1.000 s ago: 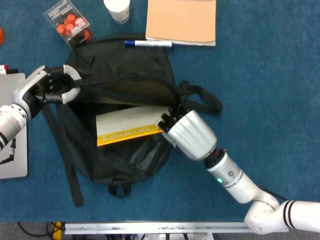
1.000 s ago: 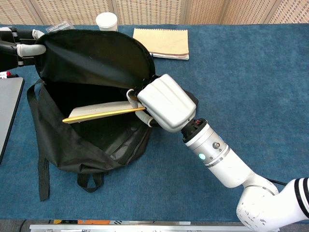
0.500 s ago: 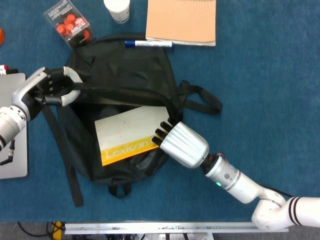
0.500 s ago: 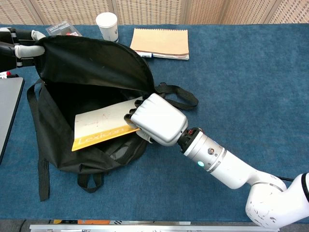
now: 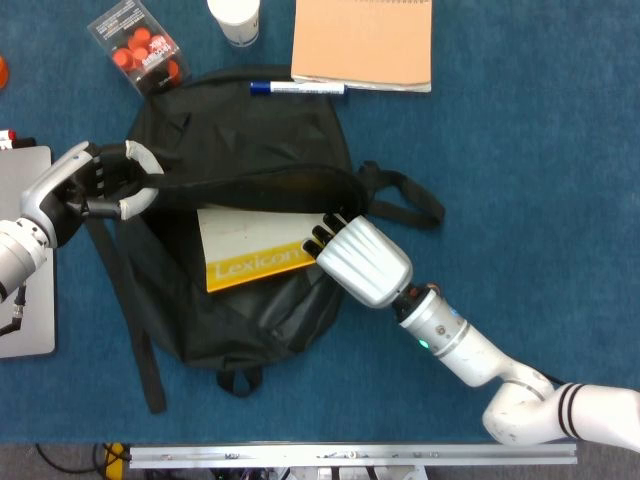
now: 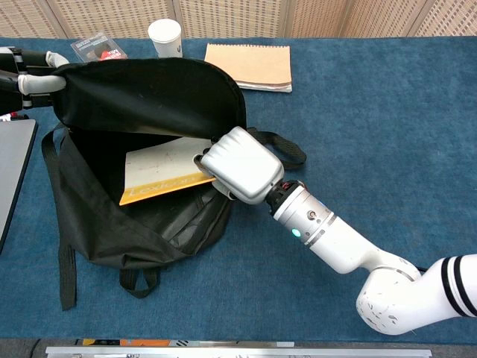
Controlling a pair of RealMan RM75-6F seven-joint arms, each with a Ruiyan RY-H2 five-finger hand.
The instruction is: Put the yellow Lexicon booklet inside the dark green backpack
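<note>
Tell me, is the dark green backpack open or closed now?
Open. The left hand holds the flap of the backpack up, and the Lexicon booklet, held by the right hand, shows in the opening.

Tan notepad (image 5: 363, 42), blue marker (image 5: 297, 88), white cup (image 5: 235, 19), laptop (image 5: 27, 260)

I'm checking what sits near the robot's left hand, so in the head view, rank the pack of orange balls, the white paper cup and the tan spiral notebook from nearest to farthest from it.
From the left hand:
1. Clear pack of orange balls, just above the hand at top left.
2. White paper cup, further right at the top edge.
3. Tan spiral notebook, farthest, top centre beyond the dark green backpack.
</note>
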